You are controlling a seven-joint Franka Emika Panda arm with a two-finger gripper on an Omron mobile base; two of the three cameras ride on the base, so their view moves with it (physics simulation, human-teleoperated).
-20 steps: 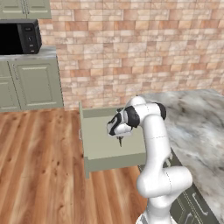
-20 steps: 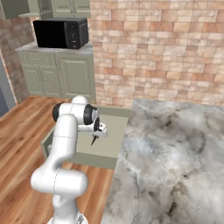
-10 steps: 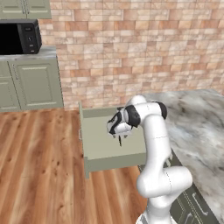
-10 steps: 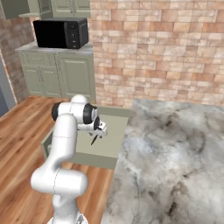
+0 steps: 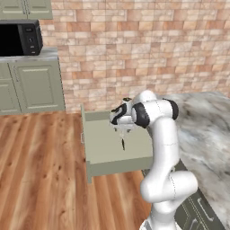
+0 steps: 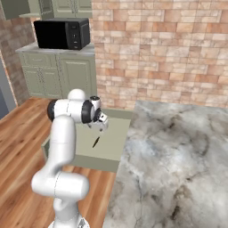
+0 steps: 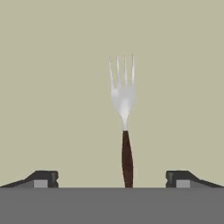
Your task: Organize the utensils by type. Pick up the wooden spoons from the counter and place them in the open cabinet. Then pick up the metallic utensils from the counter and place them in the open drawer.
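Hand view: slim silver-headed fork with a thin dark handle sits dead centre between wide-spread dark fingertips, nothing gripped, already lying in the wide shallow sage-green drawer. It lies still on the drawer floor. Two-finger gripper hovers just above the drawer, left of the grey-white marbled counter.

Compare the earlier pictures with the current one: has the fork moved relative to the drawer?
No. The fork was at the tool a second ago; it still sits in the same place, against the drawer floor, apart from the opened tool.
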